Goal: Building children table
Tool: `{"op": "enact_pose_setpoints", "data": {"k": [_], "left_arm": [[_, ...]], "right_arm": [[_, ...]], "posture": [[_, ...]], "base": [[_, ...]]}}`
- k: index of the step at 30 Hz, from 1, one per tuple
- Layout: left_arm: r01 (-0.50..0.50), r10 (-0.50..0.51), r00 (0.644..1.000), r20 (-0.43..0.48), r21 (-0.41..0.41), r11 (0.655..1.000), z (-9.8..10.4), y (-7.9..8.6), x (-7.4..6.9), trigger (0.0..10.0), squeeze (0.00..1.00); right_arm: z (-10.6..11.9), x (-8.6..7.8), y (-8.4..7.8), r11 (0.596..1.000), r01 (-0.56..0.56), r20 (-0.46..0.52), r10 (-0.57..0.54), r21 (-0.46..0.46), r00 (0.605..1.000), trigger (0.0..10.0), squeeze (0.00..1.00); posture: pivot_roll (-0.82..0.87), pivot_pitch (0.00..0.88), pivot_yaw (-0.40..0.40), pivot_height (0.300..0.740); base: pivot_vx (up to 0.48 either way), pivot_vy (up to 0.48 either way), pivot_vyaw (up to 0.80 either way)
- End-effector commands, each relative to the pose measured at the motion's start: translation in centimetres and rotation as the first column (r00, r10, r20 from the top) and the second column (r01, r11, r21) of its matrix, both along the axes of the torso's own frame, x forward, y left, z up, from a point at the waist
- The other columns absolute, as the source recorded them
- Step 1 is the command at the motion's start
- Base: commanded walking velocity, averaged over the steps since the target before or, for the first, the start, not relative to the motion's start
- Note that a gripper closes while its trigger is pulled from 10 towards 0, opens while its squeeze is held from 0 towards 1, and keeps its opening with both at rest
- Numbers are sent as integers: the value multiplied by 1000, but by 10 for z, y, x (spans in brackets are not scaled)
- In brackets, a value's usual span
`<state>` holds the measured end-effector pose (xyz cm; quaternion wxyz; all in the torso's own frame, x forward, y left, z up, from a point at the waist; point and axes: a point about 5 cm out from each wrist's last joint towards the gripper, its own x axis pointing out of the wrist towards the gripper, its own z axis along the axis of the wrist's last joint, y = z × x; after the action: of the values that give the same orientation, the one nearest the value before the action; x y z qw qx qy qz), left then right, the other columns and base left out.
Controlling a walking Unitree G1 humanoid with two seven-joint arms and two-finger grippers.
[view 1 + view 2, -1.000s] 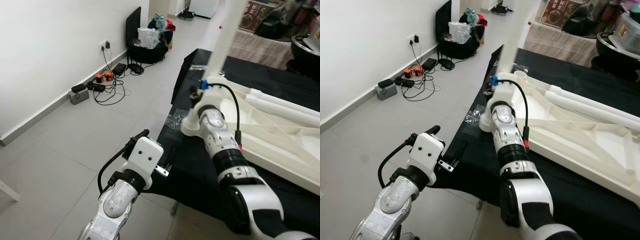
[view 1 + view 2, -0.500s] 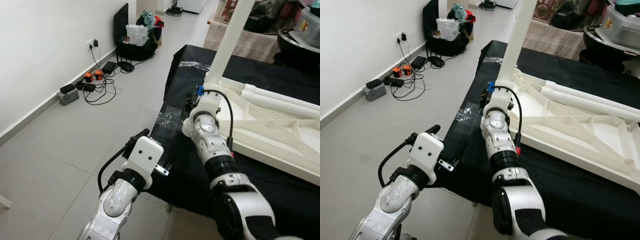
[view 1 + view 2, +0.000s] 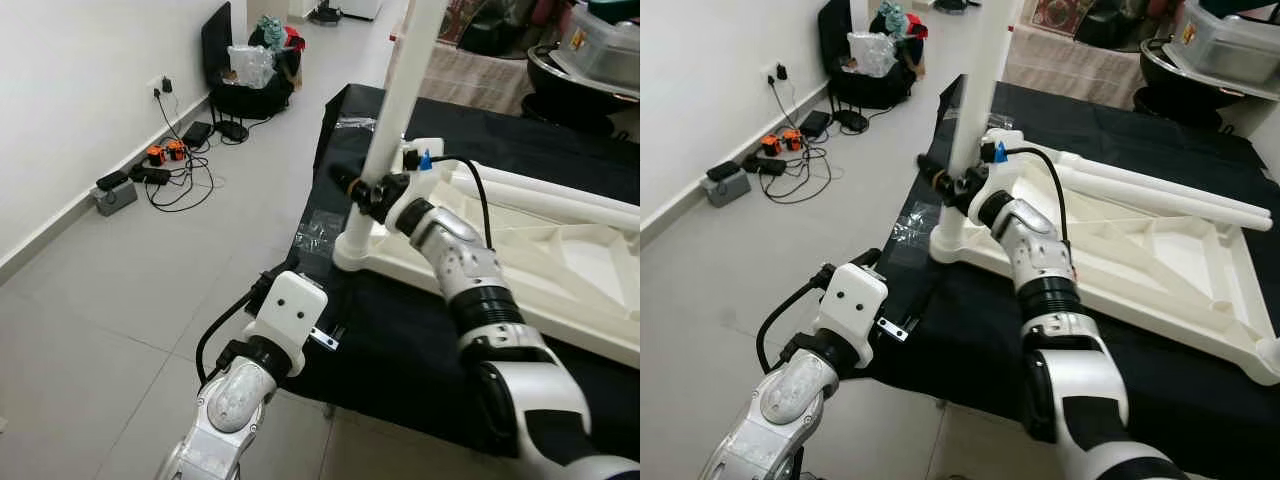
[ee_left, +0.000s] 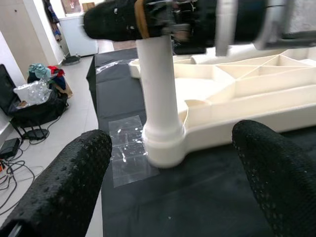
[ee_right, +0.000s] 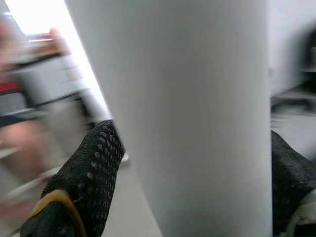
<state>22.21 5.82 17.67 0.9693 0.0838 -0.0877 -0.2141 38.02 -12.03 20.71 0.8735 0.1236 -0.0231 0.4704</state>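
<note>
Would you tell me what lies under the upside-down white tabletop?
A black cloth lies spread beneath the white tabletop, with clear tape stuck on it beside the leg socket. What the cloth covers underneath is hidden.

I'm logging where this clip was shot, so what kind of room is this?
Probably a room in a home: tiled floor, a wall socket with chargers and cables along the wall, a bag of clothes, and a flat-pack white table top lying upside down on a black cloth.

Cables and chargers (image 3: 165, 165) lie by the wall, near what looks like a dark bag (image 3: 250, 85).
</note>
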Motion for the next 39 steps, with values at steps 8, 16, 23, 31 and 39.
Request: {"op": "enact_pose_setpoints", "data": {"k": [8,16,23,31,39], "left_arm": [[9,-9,1000,-11,2,1000,-2,-2,-2,10000,0],[6,-6,1000,-13,2,1000,-2,-1,-2,10000,0],[10,-10,1000,-11,2,1000,-2,-3,-2,10000,0],[20,-20,1000,-11,3,1000,-3,-5,-2,10000,0],[16,-16,1000,-7,4,1000,-3,-4,-1,10000,0]], "right_arm": [[-12,-10,36,960,-281,-27,282,8,959,0,0],[-9,-2,32,989,-150,-11,150,0,989,0,0],[-11,23,6,855,504,-6,-508,-122,861,0,0],[-26,10,-51,169,965,25,-984,-202,177,0,0],[-37,6,-17,259,934,-88,-966,-245,245,10000,0]], "posture": [[91,67,-133,740],[84,68,-132,740],[82,58,-131,740],[74,49,-127,740],[77,43,-130,740]], "base": [[0,0,0],[0,0,0],[0,0,0],[0,0,0],[0,0,0]]}}
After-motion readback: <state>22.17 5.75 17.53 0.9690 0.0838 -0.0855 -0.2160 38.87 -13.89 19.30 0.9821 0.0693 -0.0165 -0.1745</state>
